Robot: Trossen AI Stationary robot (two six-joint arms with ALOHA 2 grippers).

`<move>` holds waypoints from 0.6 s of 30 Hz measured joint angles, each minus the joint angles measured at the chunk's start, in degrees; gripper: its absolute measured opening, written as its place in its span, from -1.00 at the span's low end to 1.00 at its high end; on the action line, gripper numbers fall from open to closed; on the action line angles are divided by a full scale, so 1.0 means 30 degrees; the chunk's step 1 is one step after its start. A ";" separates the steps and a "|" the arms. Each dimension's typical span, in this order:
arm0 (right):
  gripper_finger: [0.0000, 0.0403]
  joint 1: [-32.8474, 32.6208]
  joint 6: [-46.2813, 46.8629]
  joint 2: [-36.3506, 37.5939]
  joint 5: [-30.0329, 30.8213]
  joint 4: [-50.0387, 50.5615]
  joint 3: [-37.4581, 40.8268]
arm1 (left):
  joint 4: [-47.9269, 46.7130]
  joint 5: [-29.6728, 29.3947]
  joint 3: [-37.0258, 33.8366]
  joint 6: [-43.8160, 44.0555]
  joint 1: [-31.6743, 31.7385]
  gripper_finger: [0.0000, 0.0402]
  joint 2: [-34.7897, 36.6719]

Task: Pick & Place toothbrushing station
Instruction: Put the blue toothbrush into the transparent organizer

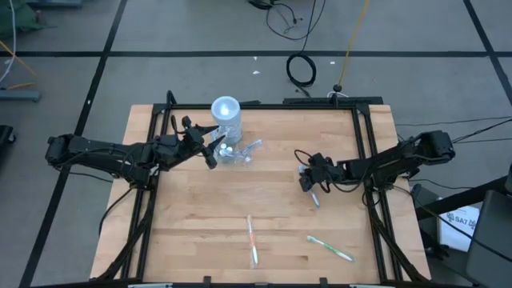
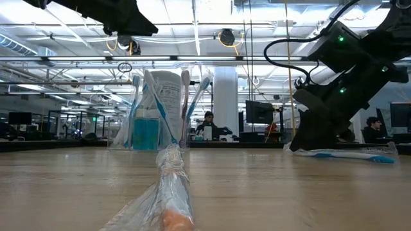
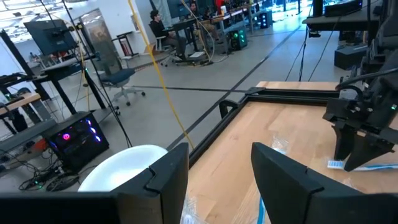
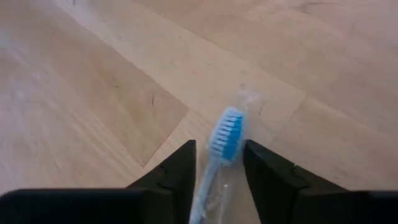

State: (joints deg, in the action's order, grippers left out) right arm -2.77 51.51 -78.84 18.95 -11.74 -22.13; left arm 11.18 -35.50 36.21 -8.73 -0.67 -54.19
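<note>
The toothbrushing station (image 1: 226, 128) stands at the table's far left: a clear cylinder with a pale round top (image 3: 121, 171) and a low clear tray part (image 1: 242, 152). It holds brushes and a teal tube (image 2: 146, 131). My left gripper (image 3: 219, 168) hovers open just left of and above the station (image 2: 164, 106), with nothing between its fingers. At the right, my right gripper (image 1: 308, 186) slants down over a wrapped blue-bristled toothbrush (image 4: 225, 134) that lies flat on the table (image 2: 350, 154). Its open fingers stand close on either side of the brush. My right gripper has its two fingers (image 4: 177, 180) narrowly on either side of the toothbrush's handle just behind the head (image 4: 208, 180), coming slanting from above and lying along the brush. Whether they touch the clear wrapper I cannot tell. The brush lies on the table.
Two more wrapped toothbrushes lie near the table's front edge, one in the middle (image 1: 252, 240) and one to the right (image 1: 330, 248). The middle one fills the low view's foreground (image 2: 170, 186). Black frame rails (image 1: 364, 144) run along the table's sides. People sit at desks beyond the table.
</note>
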 joint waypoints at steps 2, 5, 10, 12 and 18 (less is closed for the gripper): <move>-0.46 0.0187 -0.0550 -0.0109 -0.0380 -0.0036 0.0000 | 0.0001 -0.0001 0.0000 0.0000 0.0000 -0.09 0.0000; -0.62 0.0646 -0.0609 -0.0129 -0.0976 -0.0138 -0.0007 | -0.0006 0.0004 0.0000 -0.0001 -0.0005 -0.09 0.0000; -0.90 0.1256 -0.1573 -0.0146 -0.2438 -0.1160 0.0000 | 0.0003 -0.0001 0.0000 -0.0007 0.0000 -0.09 0.0000; -0.97 0.1437 -0.2453 -0.0177 -0.2856 -0.2286 0.0034 | 0.0005 -0.0001 0.0000 -0.0007 -0.0004 -0.09 0.0000; -0.98 0.1605 -0.5488 -0.0155 -0.2871 -0.8936 0.0022 | 0.0030 0.0006 0.0000 0.0388 0.0000 -0.09 0.0000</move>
State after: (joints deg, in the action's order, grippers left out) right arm 2.04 35.04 -79.31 10.34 -38.55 -22.06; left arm 11.27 -35.49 36.21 -7.57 -0.67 -54.19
